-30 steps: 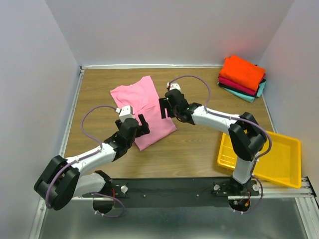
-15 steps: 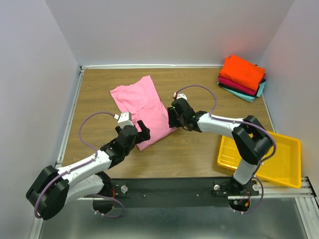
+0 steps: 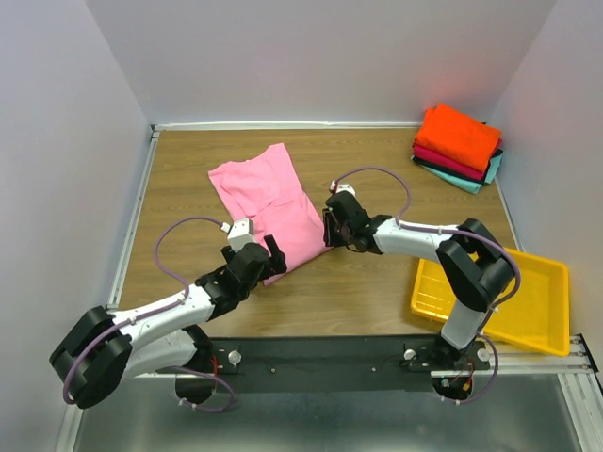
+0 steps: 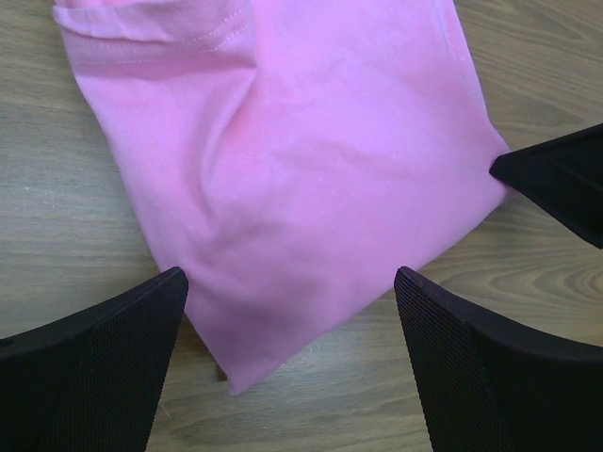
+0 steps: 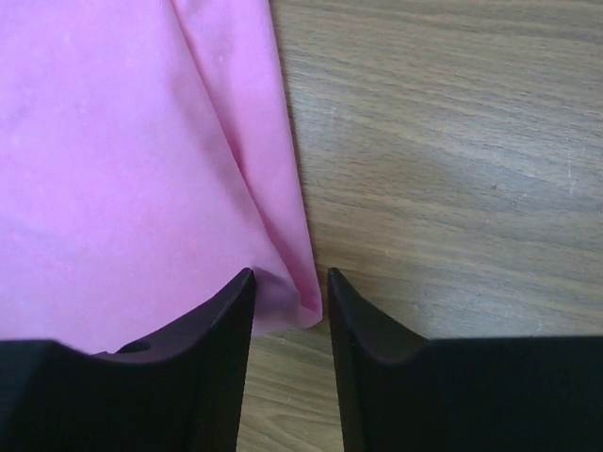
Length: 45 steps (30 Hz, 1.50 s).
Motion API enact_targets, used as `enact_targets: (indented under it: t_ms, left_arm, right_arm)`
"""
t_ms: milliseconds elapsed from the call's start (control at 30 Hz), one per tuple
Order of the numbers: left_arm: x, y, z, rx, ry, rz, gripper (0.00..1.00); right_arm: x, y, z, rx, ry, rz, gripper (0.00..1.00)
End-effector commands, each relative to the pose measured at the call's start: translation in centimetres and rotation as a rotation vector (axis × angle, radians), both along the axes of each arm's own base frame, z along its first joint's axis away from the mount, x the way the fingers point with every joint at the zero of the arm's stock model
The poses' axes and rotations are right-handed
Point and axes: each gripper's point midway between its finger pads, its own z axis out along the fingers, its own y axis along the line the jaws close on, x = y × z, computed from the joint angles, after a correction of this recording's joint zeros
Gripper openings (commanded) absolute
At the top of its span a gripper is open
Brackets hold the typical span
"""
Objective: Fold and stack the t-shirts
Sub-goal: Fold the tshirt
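Presently: folded light pink cloth t-shirt (image 3: 271,202).
Left gripper (image 4: 290,278) gaping over near corner; right gripper (image 5: 289,278) narrowly parted astride side corner.

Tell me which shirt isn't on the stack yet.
The pink shirt, lying alone mid-table; the orange, crimson and teal ones sit piled at the far right corner.

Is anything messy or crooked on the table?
Nothing is spilled or broken. The pink t-shirt lies slanted across the table, only half folded, with a wrinkle. In the far right corner, a teal shirt pokes out under the folded stack.
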Motion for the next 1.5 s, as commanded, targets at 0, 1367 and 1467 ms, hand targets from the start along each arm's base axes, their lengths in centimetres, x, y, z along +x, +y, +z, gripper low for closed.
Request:
enact_targets:
  t_ms: [0,1367,1467]
  left_arm:
    - [0.0,0.4,-0.2,0.018,0.006,0.048,0.98]
    - [-2.6,-0.4,-3.0,0.160,0.130,0.137,0.73]
    - [-2.7,-0.6,-3.0,0.174,0.136,0.139,0.70]
  right_arm:
    - [-0.4,0.0,0.4,0.036,0.003,-0.007,0.40]
    - [-2.3,-1.7,-2.0,0.021,0.060,-0.019,0.07]
    - [-2.3,-2.2,-2.0,0.022,0.060,-0.029,0.07]
